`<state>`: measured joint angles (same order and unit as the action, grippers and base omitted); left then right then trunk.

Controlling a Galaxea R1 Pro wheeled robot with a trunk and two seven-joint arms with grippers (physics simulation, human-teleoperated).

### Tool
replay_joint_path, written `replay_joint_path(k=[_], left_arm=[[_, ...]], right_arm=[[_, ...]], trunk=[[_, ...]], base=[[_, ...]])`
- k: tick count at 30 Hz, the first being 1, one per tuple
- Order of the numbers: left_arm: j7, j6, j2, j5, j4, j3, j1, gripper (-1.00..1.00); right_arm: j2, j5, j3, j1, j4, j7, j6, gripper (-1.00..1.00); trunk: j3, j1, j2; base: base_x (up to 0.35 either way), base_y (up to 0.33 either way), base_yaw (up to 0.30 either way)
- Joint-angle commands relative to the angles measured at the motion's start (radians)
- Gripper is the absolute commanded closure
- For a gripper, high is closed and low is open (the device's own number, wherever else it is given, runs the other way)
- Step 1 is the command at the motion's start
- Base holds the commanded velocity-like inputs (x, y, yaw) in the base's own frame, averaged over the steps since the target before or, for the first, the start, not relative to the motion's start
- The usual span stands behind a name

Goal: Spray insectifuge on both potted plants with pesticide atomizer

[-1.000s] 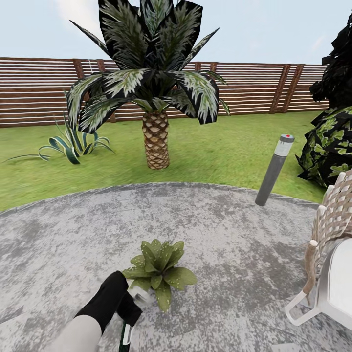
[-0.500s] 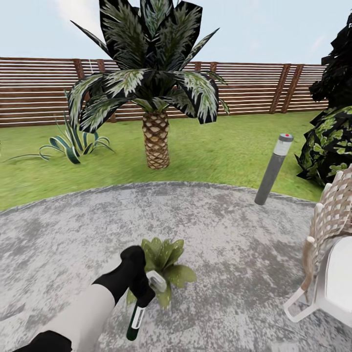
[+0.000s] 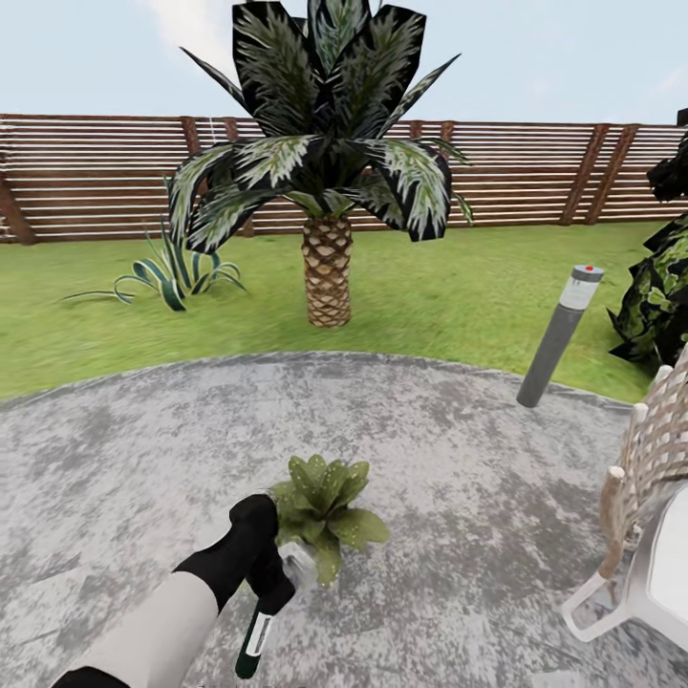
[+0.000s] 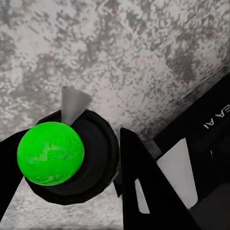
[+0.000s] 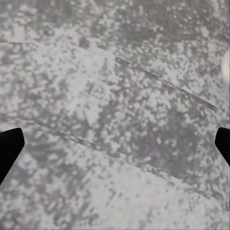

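left end effector (image 3: pixel 270 585) clamped on slim dark-green spray bottle (image 3: pixel 254 638) | nozzle beside low green leafy rosette (image 3: pixel 327 501) | sweep mist over every leaf | right end effector (image 5: pixel 115 143) spread wide, empty

Potted plant (image 3: pixel 325 505) sits on the patio (image 3: pixel 459 459), near its front middle. Left pincer (image 3: pixel 277 585) hangs just beside it, front-left, with the atomizer (image 3: pixel 254 635) pointing down. Behind the patio, the lawn (image 3: pixel 449 296): palm (image 3: pixel 328 272) centre, agave (image 3: pixel 177 277) left, bollard lamp (image 3: pixel 558 336) right, fence (image 3: pixel 86 177) at the back; chair on the patio, far right.

Bright, even daylight, barely any shadows; wrist views coarse, perhaps blurred.
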<state>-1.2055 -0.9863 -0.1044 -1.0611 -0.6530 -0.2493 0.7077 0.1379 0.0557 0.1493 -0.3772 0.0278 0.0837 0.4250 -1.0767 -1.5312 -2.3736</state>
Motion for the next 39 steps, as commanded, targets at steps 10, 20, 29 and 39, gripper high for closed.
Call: replay_joint_path(k=[10, 20, 29, 39], left_arm=[[0.358, 0.614, 0.007, 0.082, 0.004, 0.333, -0.257, 1.00], [0.370, 0.627, 0.009, 0.138, -0.017, 0.408, -0.264, 1.00], [0.367, 0.672, 0.009, 0.154, -0.018, 0.406, -0.248, 1.00], [0.356, 0.980, 0.011, 0.142, 0.025, 0.397, -0.245, 1.00]], right_arm=[[0.000, 0.005, 0.010, 0.000, 0.000, 0.004, 0.003, -1.00], [-0.022, 0.042, -0.023, -0.016, 0.013, 0.040, 0.021, -1.00], [-0.028, 0.016, 0.005, -0.022, 0.063, 0.015, 0.023, -1.00], [-0.016, -0.374, 0.110, -0.023, 0.356, -0.266, 0.021, -1.00]], trunk=[[-0.001, 0.000, 0.000], [-0.001, 0.000, 0.000], [-0.001, 0.000, 0.000], [-0.001, 0.000, 0.000]], base=[[0.000, 0.000, 0.169], [0.000, -0.008, 0.000], [0.000, 0.000, 0.000], [0.000, 0.000, 0.000]])
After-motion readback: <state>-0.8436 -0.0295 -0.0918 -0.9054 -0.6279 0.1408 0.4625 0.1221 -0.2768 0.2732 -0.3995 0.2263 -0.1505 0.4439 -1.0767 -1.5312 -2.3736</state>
